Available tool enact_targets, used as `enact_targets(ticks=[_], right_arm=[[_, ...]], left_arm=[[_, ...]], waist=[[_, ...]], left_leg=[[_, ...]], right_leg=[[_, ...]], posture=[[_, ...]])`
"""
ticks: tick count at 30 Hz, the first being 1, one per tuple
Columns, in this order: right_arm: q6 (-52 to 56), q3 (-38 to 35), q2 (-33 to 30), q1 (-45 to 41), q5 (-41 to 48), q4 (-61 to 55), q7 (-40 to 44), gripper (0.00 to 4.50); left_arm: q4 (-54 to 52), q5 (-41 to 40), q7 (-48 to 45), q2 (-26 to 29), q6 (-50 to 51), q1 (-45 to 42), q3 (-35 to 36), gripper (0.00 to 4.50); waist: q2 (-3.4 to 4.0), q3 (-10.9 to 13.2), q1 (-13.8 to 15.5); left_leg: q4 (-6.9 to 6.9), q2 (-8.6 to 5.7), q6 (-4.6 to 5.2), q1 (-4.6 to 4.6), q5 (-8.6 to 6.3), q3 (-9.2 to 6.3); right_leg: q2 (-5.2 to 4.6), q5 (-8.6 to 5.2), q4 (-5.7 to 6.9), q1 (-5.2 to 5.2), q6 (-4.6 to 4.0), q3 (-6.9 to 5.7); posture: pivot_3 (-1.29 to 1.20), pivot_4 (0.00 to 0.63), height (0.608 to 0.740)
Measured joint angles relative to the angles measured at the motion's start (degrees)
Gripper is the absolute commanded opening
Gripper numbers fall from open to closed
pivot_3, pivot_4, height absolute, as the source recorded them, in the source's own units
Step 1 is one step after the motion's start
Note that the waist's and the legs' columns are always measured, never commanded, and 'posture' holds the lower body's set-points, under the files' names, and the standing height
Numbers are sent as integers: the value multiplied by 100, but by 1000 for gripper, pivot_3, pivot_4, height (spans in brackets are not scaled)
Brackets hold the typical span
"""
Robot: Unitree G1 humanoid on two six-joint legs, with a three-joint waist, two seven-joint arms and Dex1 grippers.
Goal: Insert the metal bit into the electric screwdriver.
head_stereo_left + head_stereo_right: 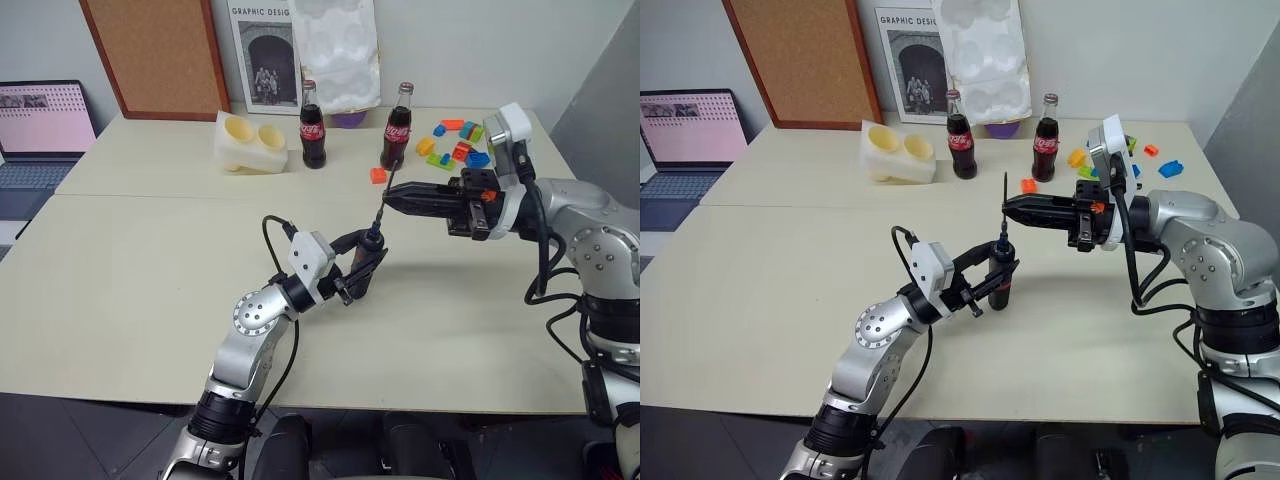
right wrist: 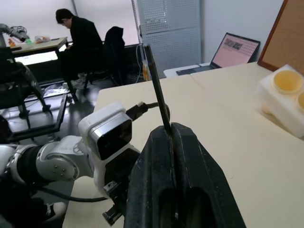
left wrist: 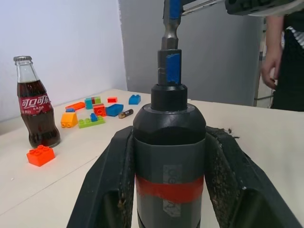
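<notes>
- Nearest, the left gripper [image 1: 358,270] has its black fingers clamped on the electric screwdriver [image 1: 366,262], held upright above the table [image 1: 150,260], tip up.
- Directly above, the metal bit [image 1: 385,203] stands almost vertical, its lower end at or in the screwdriver's tip.
- The right gripper [image 1: 392,198] reaches in from the right, fingers pinched shut on the bit near its middle.
- The bit looks stiff, light and smooth, so it may slip or pivot; a grip near the middle helps steady it.
- Further back stand two cola bottles [image 1: 313,126] and coloured blocks [image 1: 452,143].
</notes>
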Motion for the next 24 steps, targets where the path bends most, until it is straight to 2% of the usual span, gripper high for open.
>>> enact_targets(ticks=[17, 24], right_arm=[[82, 695, -122, -1059, -675, 874, 1279, 0], [73, 713, -86, -1141, -819, 1022, 1507, 0]], left_arm=[[12, -56, -183, 126, -67, -24, 11, 1654], [36, -51, -198, 124, -80, -37, 9, 1654]], waist=[[0, 0, -17], [0, 0, -18]], left_leg=[[-4, 1, -1, 0, 0, 0], [-5, 2, -1, 1, -1, 1]], right_leg=[[-1, 0, -2, -3, 0, -1], [0, 0, -2, -3, 0, -1]], posture=[[0, 150, 740], [0, 150, 740]])
